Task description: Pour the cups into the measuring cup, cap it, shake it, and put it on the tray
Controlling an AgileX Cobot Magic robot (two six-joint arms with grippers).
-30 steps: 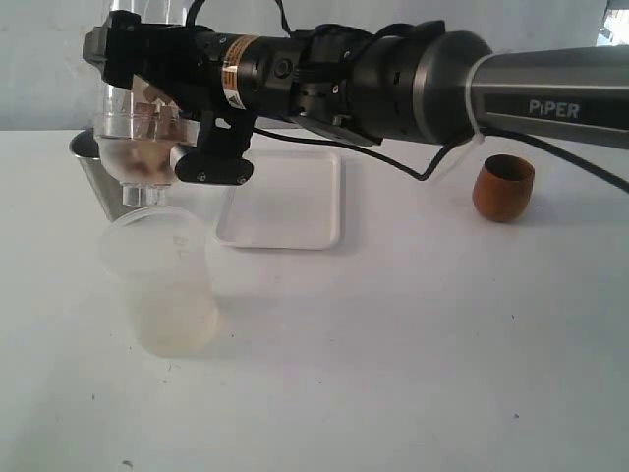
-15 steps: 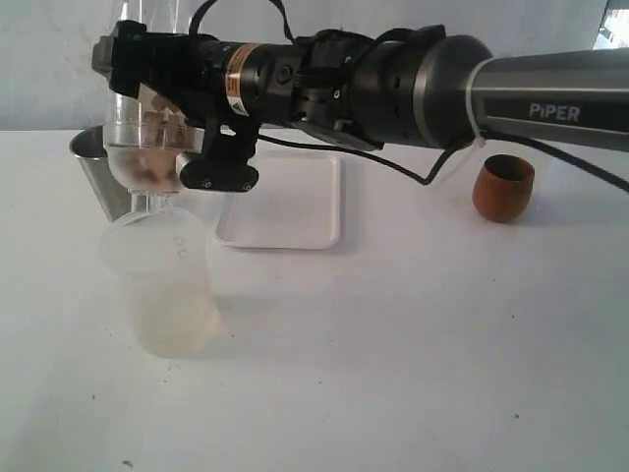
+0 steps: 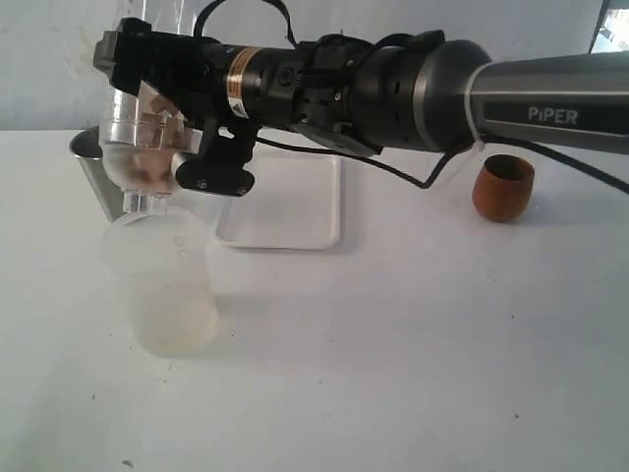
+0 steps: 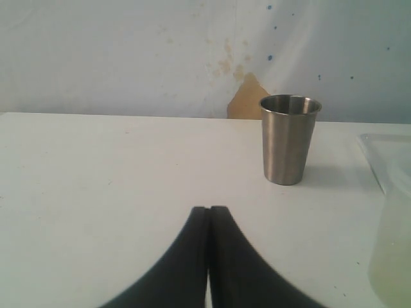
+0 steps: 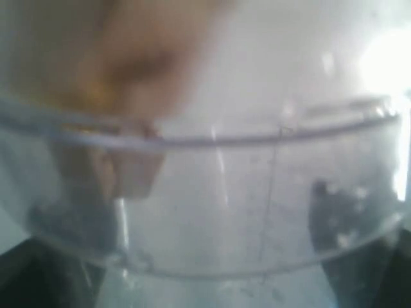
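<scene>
Nearest the camera on the worktop (image 3: 413, 374) stands a frosted tub (image 3: 167, 295) with a pale yellowish tint low in it. Directly over it, the right hand (image 3: 142, 84) has reached across from the right and is clamped around the measuring cup (image 3: 126, 138). The cup is turned over and slightly tilted, so the cap (image 3: 144, 202) points down, its narrow neck just above the tub's rim. Brownish contents sit against the dome. In the right wrist view the clear wall (image 5: 212, 192) fills the picture, too blurred to judge the seal.

This looks like the shake, with the pouring and capping done and the tray (image 3: 285, 211) unused. Because the cap is the lowest point, it carries the weight of the contents. Short strokes along the cup's length would suit better than wide swings, with a firm squeeze so the smooth plastic cannot slip. Lifting a little first would keep the neck from knocking the tub. Any drip at the cap's joint means stopping and turning the cup upright.

Just behind the tub stands the tumbler (image 3: 93, 172), close enough to be struck by a sideways swing. The tray lies to its right, an easy carry. The wooden cup (image 3: 503, 187) sits far right. The left hand (image 4: 209, 215) is closed on nothing, well above the worktop facing the tumbler (image 4: 290, 138).
</scene>
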